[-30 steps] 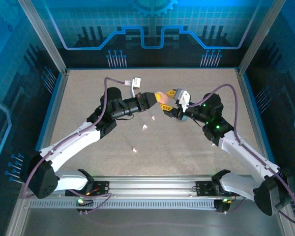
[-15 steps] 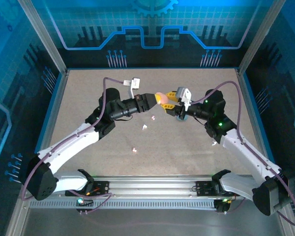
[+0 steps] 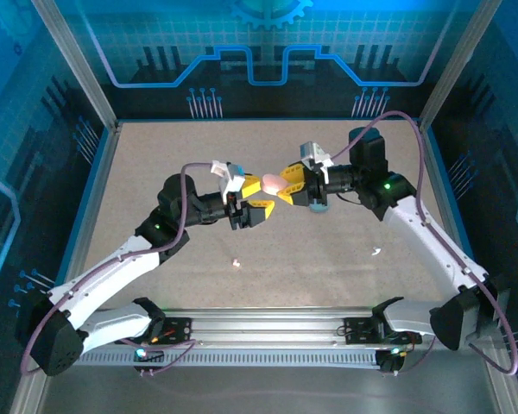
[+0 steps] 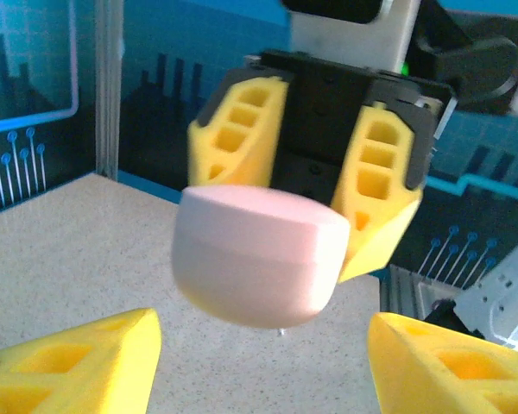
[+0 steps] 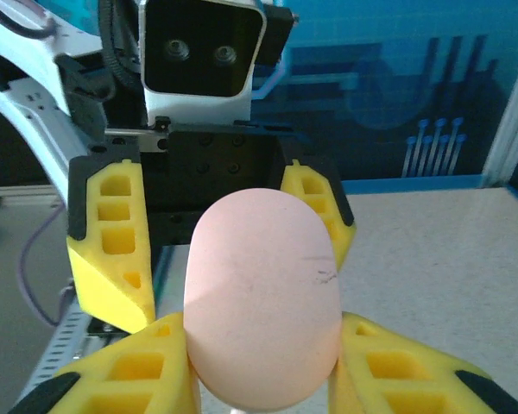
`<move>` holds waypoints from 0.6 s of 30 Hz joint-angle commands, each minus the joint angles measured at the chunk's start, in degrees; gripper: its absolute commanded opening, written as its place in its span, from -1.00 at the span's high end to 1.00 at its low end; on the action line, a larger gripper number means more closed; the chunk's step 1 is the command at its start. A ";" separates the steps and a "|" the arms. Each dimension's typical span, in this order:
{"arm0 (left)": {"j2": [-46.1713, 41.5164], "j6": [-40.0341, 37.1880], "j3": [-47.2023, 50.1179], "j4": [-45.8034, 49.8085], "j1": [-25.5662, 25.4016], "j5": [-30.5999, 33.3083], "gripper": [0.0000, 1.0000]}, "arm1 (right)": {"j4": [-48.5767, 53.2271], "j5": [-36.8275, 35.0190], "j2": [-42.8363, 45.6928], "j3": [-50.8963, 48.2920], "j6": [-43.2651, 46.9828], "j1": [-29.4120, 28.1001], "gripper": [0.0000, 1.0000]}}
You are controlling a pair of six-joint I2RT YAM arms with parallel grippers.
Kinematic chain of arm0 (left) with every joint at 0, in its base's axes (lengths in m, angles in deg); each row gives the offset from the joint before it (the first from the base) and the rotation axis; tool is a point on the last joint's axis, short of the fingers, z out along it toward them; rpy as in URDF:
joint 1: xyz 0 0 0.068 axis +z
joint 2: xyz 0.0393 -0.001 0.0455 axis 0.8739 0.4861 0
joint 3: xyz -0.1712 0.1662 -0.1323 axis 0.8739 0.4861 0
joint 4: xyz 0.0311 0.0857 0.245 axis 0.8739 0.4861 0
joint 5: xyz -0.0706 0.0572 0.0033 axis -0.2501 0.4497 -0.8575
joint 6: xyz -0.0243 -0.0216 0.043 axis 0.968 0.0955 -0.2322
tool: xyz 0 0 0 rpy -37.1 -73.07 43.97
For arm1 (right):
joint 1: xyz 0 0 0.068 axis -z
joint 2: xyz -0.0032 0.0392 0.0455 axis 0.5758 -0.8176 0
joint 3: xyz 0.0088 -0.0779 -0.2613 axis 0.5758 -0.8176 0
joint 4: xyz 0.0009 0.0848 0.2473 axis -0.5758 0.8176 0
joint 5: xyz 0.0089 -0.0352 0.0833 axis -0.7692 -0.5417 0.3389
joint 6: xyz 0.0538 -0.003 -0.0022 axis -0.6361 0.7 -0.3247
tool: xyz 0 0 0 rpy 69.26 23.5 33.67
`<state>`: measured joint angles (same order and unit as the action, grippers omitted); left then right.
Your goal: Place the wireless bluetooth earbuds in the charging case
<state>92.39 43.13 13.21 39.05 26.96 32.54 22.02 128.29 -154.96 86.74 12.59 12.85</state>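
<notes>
The charging case (image 5: 261, 293) is a closed, pink, pebble-shaped shell. My right gripper (image 5: 263, 379) is shut on it, one yellow pad on each side, and holds it above the table (image 3: 155, 155). The left gripper (image 4: 263, 371) faces the case (image 4: 259, 259) with its jaws open and its fingertips (image 4: 78, 362) apart from it. From above, both grippers meet at mid table: left gripper (image 3: 259, 196), right gripper (image 3: 288, 185), case (image 3: 274, 184) between them. Two tiny white earbuds lie on the table: an earbud (image 3: 236, 262) in front of the left arm and an earbud (image 3: 375, 252) beside the right arm.
A teal rounded case (image 3: 318, 207) lies on the table just under the right wrist. Blue enclosure walls and metal posts (image 3: 95, 129) ring the table. The aluminium base rail (image 3: 268, 332) runs along the near edge.
The left gripper let go of the pink case, opened and drew back to the near left. The right gripper closed on the case, and its arm swung farther back.
</notes>
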 commanded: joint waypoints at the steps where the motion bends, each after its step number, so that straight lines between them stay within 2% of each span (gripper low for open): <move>1: 0.00 -6.23 -0.76 -2.36 0.15 -4.26 -0.22 | 10.04 5.68 -1.78 3.66 4.86 0.23 0.35; 14: 2.49 -3.11 -2.81 -2.21 0.05 -5.58 0.00 | 10.62 4.22 -2.07 3.55 7.09 -0.54 0.34; 18: 2.91 -2.30 -3.27 -2.42 0.05 -6.26 0.01 | 11.02 3.94 -2.07 3.46 7.79 -0.70 0.34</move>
<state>94.94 40.11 12.23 38.52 26.96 28.23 31.47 131.35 -156.99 88.69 18.50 12.70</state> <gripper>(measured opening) 0.494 0.334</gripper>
